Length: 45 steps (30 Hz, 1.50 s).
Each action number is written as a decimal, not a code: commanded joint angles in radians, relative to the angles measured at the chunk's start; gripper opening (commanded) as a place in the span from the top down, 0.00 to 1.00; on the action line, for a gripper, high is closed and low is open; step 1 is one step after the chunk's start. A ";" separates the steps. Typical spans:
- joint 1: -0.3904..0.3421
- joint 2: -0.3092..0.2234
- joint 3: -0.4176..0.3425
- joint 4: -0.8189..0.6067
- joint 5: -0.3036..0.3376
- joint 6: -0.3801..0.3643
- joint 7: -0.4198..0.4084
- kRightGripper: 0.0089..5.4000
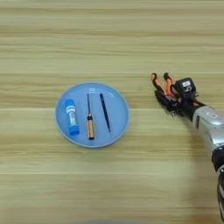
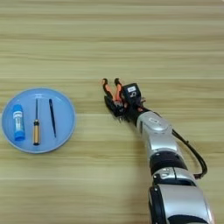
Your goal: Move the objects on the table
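The gripper (image 2: 119, 104) covers the pliers' (image 2: 111, 88) jaw end, leaving only the orange-and-black handles showing, and its own finger spacing cannot be read. The forearm (image 1: 213, 127) is cut off by the left eye view's right edge.

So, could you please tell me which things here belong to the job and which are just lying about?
Job: pliers at the hand; on the blue plate: capped tube, screwdriver, black stick.

Lying about: nothing else; only the table.

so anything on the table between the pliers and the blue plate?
Nothing visible. The pliers, at the right gripper, are separated from the light-blue plate by bare table. The tube, screwdriver and stick lie inside the plate.
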 commanded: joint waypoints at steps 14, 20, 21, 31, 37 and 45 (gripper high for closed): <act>-0.048 0.003 -0.052 -0.192 0.107 -0.036 0.039 0.00; -0.021 0.026 -0.050 -0.310 0.157 -0.042 0.089 0.00; -0.015 0.029 -0.047 -0.332 0.162 -0.040 0.096 0.00; 0.042 0.055 0.008 -0.505 0.185 -0.008 0.180 0.00; 0.056 0.067 0.036 -0.553 0.188 0.016 0.206 0.00; 0.085 0.075 0.077 -0.575 0.180 0.057 0.240 0.00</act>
